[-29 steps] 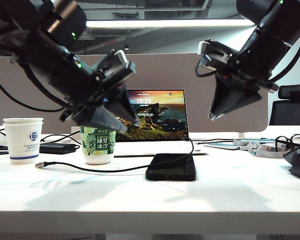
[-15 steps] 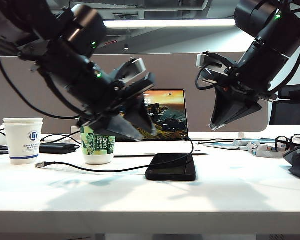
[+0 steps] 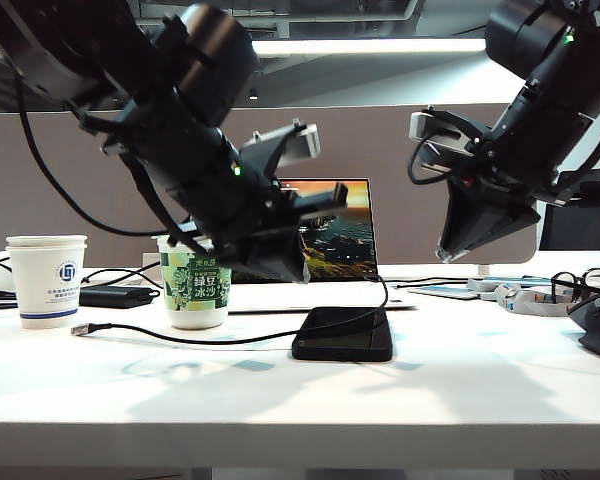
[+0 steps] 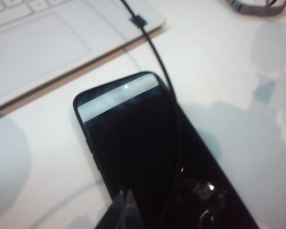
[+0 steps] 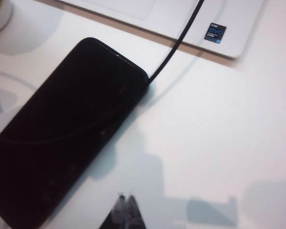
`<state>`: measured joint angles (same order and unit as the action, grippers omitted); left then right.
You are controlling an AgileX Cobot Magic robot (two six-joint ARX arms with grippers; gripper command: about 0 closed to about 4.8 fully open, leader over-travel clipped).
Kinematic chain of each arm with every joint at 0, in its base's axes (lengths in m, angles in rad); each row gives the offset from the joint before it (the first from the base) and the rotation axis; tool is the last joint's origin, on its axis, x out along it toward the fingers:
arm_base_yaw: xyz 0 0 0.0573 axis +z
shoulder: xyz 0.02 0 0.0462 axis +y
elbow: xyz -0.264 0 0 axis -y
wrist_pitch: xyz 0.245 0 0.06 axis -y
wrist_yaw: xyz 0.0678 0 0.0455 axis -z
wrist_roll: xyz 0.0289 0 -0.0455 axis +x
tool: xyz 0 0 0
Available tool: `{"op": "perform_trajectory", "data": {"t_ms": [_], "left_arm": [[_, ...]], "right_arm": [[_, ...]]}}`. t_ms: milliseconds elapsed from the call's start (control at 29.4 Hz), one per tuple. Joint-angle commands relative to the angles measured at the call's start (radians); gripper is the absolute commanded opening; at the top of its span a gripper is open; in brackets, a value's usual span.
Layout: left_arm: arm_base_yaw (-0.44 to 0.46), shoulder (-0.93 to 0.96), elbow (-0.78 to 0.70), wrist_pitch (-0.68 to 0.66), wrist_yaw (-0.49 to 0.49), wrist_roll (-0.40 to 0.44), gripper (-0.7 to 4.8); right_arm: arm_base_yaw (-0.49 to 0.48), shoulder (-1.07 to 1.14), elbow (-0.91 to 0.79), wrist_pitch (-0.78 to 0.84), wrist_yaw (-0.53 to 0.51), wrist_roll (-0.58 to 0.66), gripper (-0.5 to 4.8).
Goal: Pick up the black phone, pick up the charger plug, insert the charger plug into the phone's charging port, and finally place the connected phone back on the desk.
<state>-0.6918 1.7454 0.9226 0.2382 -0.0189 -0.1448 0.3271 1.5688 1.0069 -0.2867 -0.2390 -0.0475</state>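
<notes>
Now, left gripper (image 3: 302, 278): swung lower toward the flat glossy black phone (image 3: 342, 334), jaws brought together, empty.
Right gripper (image 3: 447, 256): pinched together, empty, at 2 o'clock above it.
Phone: lying untouched on the white desk (image 3: 460, 385); pickup pending.

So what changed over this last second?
The left gripper swung rightward and down toward the black phone and shut empty. The right gripper, shut, drifted slightly right. Phone, cable and charger plug stayed put on the desk.

open laptop (image 3: 330, 235), green cup (image 3: 196, 290), white cup (image 3: 46, 280)
</notes>
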Motion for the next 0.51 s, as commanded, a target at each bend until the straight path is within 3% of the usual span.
{"op": "perform_trajectory", "data": {"t_ms": [34, 238, 511], "left_arm": [[-0.002, 0.029, 0.018, 0.01, -0.02, 0.018, -0.07], [-0.002, 0.055, 0.029, 0.01, -0.096, 0.018, -0.07], [-0.002, 0.099, 0.038, 0.009, -0.101, 0.017, -0.07]], "right_arm": [[-0.007, 0.018, 0.003, 0.021, -0.007, -0.017, -0.01], [-0.007, 0.069, 0.003, 0.033, -0.016, -0.018, -0.01], [-0.007, 0.139, 0.004, 0.07, -0.039, -0.017, -0.01]]}}
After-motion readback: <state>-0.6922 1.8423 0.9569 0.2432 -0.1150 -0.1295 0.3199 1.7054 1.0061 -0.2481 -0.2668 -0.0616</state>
